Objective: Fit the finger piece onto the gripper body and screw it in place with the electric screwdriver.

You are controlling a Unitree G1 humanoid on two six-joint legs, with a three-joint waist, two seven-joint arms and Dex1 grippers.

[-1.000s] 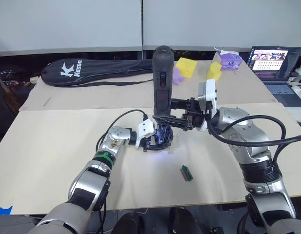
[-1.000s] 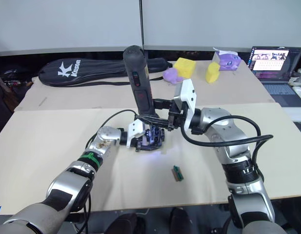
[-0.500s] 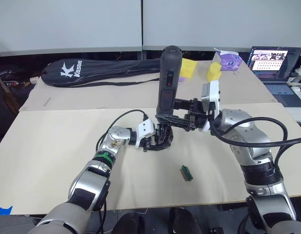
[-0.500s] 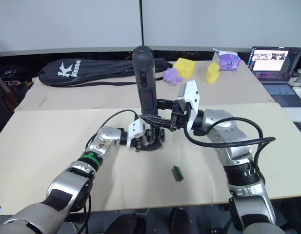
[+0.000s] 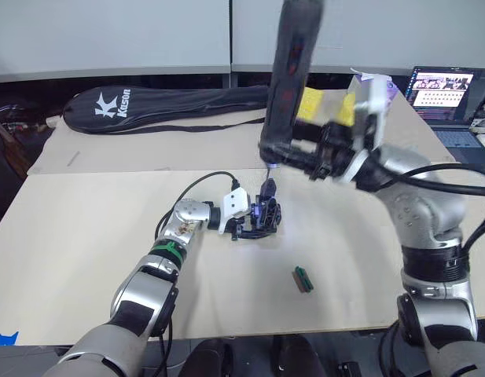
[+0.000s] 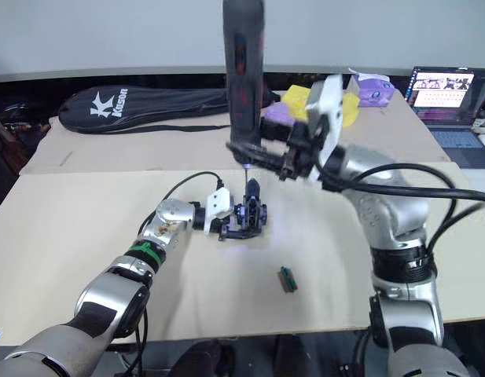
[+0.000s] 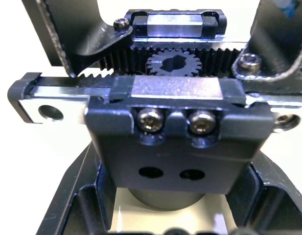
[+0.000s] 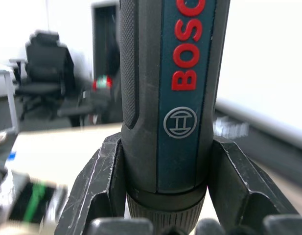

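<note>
now, your right gripper clamps thick black red-marked electric screwdriver upright, bit just above small black gripper body; left gripper clamps body mid-table, steadying it for screwing.

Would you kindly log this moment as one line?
left end effector: holds gripper body on table | right end effector: grips electric screwdriver, bit above body

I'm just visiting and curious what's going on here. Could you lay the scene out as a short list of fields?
Left hand: gripping the small black mechanical gripper body on the beige table.
Right hand: clamped on the thick black cylindrical electric screwdriver, upright, bit just above the gripper body.
Loose item: small green rectangular block, lying nearer the robot.
Background: long black racket bag, open laptop.
</note>
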